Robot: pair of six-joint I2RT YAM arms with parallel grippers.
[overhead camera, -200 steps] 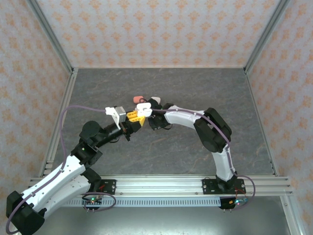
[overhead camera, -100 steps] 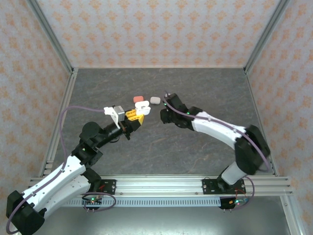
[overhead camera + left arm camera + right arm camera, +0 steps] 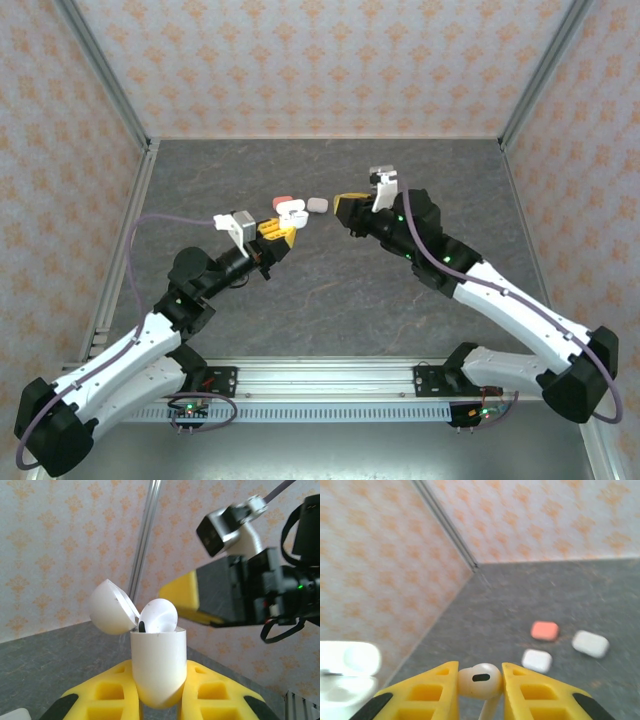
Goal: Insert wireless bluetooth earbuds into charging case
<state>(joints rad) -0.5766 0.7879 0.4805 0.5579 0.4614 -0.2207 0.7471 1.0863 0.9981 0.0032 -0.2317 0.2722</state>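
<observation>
Tabletop point(image 3: 400, 330): three closed cases are left lying at its far middle, a pink case point(image 3: 544, 630) and two white cases point(image 3: 590, 644); none has been shifted in the last second.
Right arm point(image 3: 480, 285): it has been raised from the tabletop, where it was reaching down a second ago, and is now held well apart, to the right.
Left arm point(image 3: 150, 340): it has been kept where it was, its jaws clenched on the charging case.
Charging case point(image 3: 158, 670): it is held upright above the tabletop, with its lid point(image 3: 111, 607) flipped open.
Seated earbud point(image 3: 158, 616): one white head is seen in the case's mouth, apparently lodged, though its depth cannot be judged.
Held earbud point(image 3: 480, 679): it is grasped by its head between the right jaws, stem hanging below.
Meaning: the retreat was made with this earbud not released, so its insertion is judged undone, and a fresh approach to the case is called for.
</observation>
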